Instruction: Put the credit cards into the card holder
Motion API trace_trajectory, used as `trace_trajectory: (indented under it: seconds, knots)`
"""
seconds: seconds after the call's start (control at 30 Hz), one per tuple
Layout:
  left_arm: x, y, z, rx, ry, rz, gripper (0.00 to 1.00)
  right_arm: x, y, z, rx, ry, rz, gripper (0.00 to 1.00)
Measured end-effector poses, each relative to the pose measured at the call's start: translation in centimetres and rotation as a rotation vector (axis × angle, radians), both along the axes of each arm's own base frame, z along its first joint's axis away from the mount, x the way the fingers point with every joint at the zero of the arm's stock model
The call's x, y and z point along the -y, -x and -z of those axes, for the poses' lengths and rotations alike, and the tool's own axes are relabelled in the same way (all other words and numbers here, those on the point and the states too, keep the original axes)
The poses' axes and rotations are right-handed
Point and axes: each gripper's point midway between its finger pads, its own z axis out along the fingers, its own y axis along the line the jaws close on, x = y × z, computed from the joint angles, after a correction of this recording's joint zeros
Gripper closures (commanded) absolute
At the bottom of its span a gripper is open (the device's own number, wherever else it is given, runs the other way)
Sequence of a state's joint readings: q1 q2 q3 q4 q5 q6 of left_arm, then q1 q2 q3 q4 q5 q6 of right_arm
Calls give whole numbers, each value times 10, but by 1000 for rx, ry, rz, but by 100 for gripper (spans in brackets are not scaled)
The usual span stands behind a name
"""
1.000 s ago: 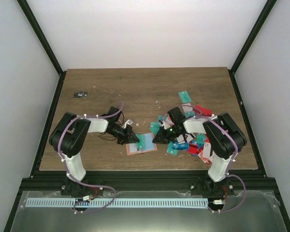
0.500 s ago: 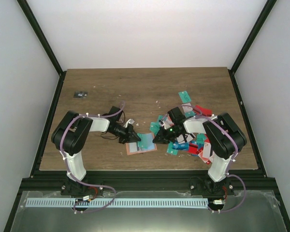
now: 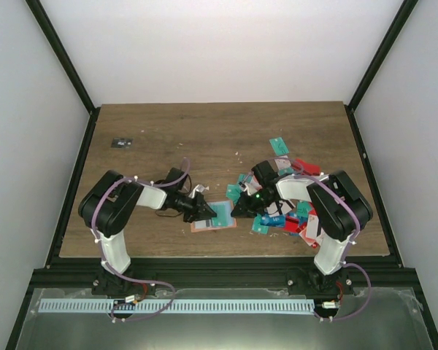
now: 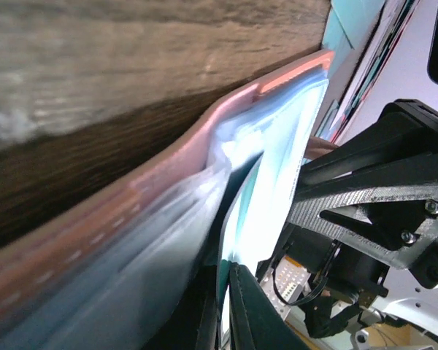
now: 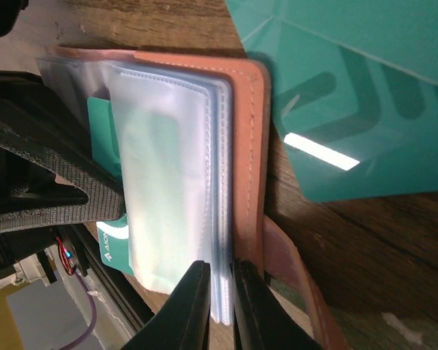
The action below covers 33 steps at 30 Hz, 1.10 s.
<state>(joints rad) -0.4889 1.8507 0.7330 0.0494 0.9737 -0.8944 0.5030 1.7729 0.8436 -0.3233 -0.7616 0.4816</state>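
— What is counted from above?
— Two arms are seen, both bent low toward the middle of the wooden surface (image 3: 204, 131). One card holder (image 3: 215, 224) lies open between the left fingers (image 3: 206, 212) and the right fingers (image 3: 237, 209), which are pointed in from opposite sides. The credit cards (image 3: 261, 223) are heaped at the right and overlap, so no exact count can be given. Teal, red and blue are made out. One small dark object (image 3: 121, 142) is set well apart at the far left.
— And from the left wrist?
— The card holder (image 4: 168, 168) is viewed edge-on, its pink cover laid on the wood. The left fingers (image 4: 230, 292) are on the edge of one teal card.
— From the right wrist?
— The right fingers (image 5: 208, 292) are pinched on the edge of the clear pocket leaves of the card holder (image 5: 244, 146). One teal card (image 5: 102, 138) is tucked in a pocket. White lettering is seen on it but cannot be read with certainty. A second teal card (image 5: 350, 95) lies on the wood beside the cover.
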Motion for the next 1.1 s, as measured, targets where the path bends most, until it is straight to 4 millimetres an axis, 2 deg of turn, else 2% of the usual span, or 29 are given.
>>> trace_trajectory:
  seconds: [0.43,0.7,0.87,1.1]
  knots:
    - [6,0,2,13,-19,-13,88,8,5,2,-19,61,-21,85]
    - [15,-9,0,28,-42,-12,87,10,2,2,-18,83,-31,86]
    - [18,-13,-2,29,-63,-14,72,11,2,2,-11,87,-41,86]
    - [19,-14,-8,51,-95,11,58,10,0,0,-7,94,-42,86]
